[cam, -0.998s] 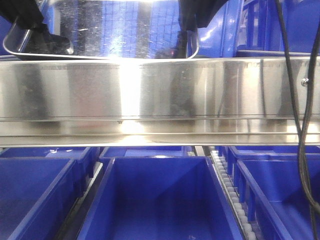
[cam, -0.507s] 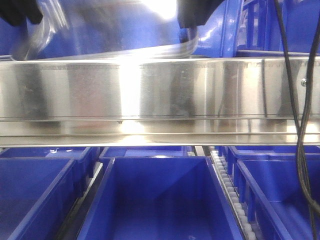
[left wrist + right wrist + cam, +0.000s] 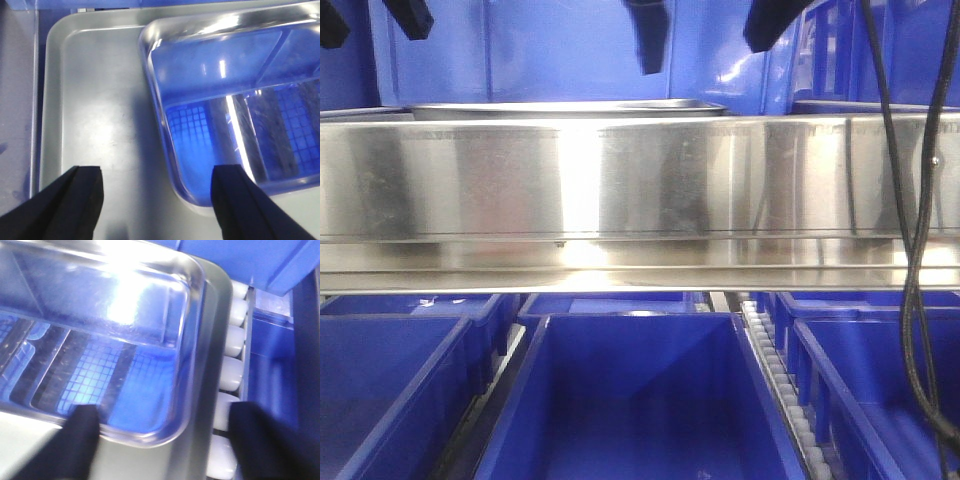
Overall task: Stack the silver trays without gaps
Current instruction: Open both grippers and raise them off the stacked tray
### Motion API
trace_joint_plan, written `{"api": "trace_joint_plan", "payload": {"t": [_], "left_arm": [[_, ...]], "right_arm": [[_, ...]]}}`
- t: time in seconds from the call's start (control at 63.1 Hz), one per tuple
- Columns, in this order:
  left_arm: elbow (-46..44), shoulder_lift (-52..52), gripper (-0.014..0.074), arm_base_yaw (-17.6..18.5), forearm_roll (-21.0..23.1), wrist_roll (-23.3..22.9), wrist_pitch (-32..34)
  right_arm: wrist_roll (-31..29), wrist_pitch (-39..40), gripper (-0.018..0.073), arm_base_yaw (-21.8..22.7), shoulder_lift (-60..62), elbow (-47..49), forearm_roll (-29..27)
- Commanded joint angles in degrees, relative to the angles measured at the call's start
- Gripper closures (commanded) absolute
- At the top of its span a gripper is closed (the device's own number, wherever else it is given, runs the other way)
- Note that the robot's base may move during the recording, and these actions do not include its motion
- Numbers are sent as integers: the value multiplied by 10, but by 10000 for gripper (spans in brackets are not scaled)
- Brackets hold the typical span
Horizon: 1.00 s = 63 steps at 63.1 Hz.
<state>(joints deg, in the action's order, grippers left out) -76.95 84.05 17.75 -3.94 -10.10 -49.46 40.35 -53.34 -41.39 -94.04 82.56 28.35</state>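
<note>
- The main risk is a stack that never closes. The upper tray (image 3: 230,100) lies inside the lower tray (image 3: 90,115) but pushed off to one side. A broad bare strip of the lower floor shows under the left gripper (image 3: 156,172), from its left finger across to the middle of the gap. If the trays stay like this, I judge a rim could ride up and hold a gap.
- A second risk is tipping. Mirror-smooth steel slides easily, so a finger pressing down on the rounded near corner could kick the upper tray askew rather than seat it.
- A third risk is on the right. The white rollers (image 3: 231,347) lie just ahead of the right gripper's right-hand finger, close beside the lower tray's edge. A hard shove that way could push the stack toward them.
- The left gripper's fingers are spread wide and hold nothing. The upper tray's near corner sits below them, just ahead of the right-hand finger.
- The right gripper (image 3: 167,412) is likewise spread and empty. The upper tray's rounded corner lies directly beneath its gap and reaches away to its left.
- From the front, both grippers hang above the trays. The shelf rail (image 3: 640,190) hides all but a thin rim line, so I cannot say whether the upper tray lies flat.
</note>
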Motion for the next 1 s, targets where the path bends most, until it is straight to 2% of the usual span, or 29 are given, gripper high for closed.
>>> {"api": "trace_joint_plan", "payload": {"t": [0.0,0.063,0.111,0.143,0.174,0.269,0.602,0.697,0.792,0.887,0.982], "left_arm": [[-4,-5,288,2,6,2,8],[-4,-5,383,2,7,2,8],[-4,-5,497,2,10,2,8],[-4,-6,589,2,11,2,8],[-4,-8,638,2,11,5,8],[-4,-20,589,2,11,8,18],[-4,-98,592,24,8,12,104],[-1,-124,592,34,5,30,125],[21,-156,592,45,5,55,174],[54,-190,592,50,3,56,212],[83,-221,592,50,3,56,223]], "right_arm": [[0,-12,439,1,3,1,10],[0,-15,584,1,3,1,10],[0,-15,665,1,4,1,10],[0,-15,645,1,5,1,10],[0,-15,627,1,6,1,10],[0,-10,629,1,13,1,12],[0,46,629,1,58,1,17],[0,46,629,1,62,1,17],[0,46,629,1,61,1,17],[0,49,629,1,61,1,17],[0,59,629,1,61,1,17]]}}
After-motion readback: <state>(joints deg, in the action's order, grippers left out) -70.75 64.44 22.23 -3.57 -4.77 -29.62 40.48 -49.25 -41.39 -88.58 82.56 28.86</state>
